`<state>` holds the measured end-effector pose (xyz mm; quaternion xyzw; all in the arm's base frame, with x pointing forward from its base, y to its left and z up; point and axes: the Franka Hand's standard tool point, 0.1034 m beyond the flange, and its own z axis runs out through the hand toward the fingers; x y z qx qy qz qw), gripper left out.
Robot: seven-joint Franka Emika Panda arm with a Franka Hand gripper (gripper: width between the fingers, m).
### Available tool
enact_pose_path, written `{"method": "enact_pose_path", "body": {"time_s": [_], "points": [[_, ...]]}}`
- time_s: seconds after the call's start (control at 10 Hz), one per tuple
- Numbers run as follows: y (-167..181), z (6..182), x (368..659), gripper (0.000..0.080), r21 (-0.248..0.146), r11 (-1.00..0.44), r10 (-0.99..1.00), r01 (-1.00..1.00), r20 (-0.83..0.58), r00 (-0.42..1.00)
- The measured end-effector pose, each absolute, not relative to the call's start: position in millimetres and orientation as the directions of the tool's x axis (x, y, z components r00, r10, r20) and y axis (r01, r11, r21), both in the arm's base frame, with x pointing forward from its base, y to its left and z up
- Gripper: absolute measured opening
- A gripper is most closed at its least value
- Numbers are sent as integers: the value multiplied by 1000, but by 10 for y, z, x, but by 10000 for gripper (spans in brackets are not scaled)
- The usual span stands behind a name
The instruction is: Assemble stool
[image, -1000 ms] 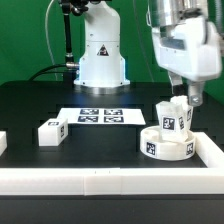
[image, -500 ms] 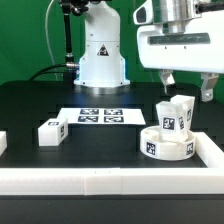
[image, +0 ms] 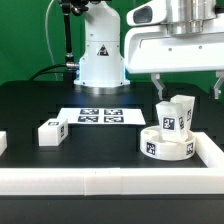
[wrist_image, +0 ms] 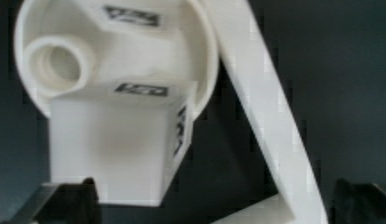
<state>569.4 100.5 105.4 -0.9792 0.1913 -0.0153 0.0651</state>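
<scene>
The round white seat disc (image: 165,146) lies near the exterior view's right, by the rail. Two blocky white legs stand upright on it, tags facing the camera. My gripper (image: 188,88) hangs just above those legs, open and empty, one finger on each side. In the wrist view the seat disc (wrist_image: 74,60) and the legs (wrist_image: 119,140) lie below the gripper (wrist_image: 211,205), whose dark fingertips (wrist_image: 69,200) stand wide apart at the frame's edge. A third leg (image: 50,131) lies on the black table at the exterior view's left. The end of the white border rail shows at the left edge.
The marker board (image: 100,116) lies flat in the middle of the table. The long white border rail (image: 110,180) runs along the front and up the right side, close to the seat disc; it also crosses the wrist view (wrist_image: 270,110). The robot base (image: 100,55) stands behind.
The gripper, still open above the upright legs, has turned. The legs stay standing on the seat disc.
</scene>
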Motion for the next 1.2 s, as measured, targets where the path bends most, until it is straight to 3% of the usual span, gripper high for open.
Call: {"method": "enact_pose_path", "body": {"time_s": [0.1, 0.4, 0.8, 1.2], "points": [[896, 1037, 5709, 649, -157, -913, -384, -377, 15, 923], [867, 1035, 5712, 649, -141, -975, -180, -171, 50, 982], [945, 1023, 5693, 649, -85, -963, 250, 258, 92, 964], [906, 988, 5675, 649, -59, -882, 461, 468, 102, 881]]}}
